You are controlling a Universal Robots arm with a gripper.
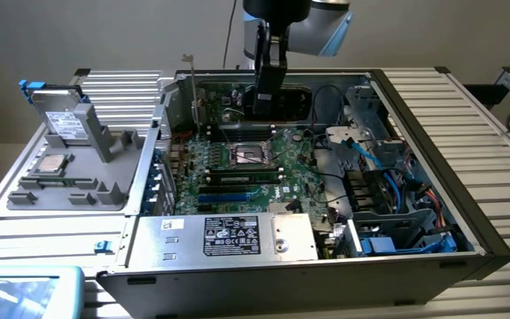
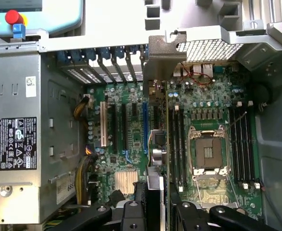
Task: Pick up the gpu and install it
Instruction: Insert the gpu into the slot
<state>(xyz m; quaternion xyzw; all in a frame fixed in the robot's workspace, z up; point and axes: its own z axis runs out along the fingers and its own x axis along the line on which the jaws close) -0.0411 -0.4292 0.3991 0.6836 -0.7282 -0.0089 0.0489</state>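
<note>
Claw (image 2: 155, 211) is clenched on the gpu (image 2: 156, 144), at the end away from its metal bracket (image 2: 162, 57). We see the card upright, edge-on, over the motherboard (image 2: 213, 110) slots inside the PC case (image 1: 441, 166). We judge it light, stiff but fragile, so hold board edges, not chips or contacts.

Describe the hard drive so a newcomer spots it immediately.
On the exterior view's left, beside the open computer case, lies a grey holder. The hard drive stands propped at its far end: a silver slab with a white label, unlike the small square chip lying flat nearby.
</note>
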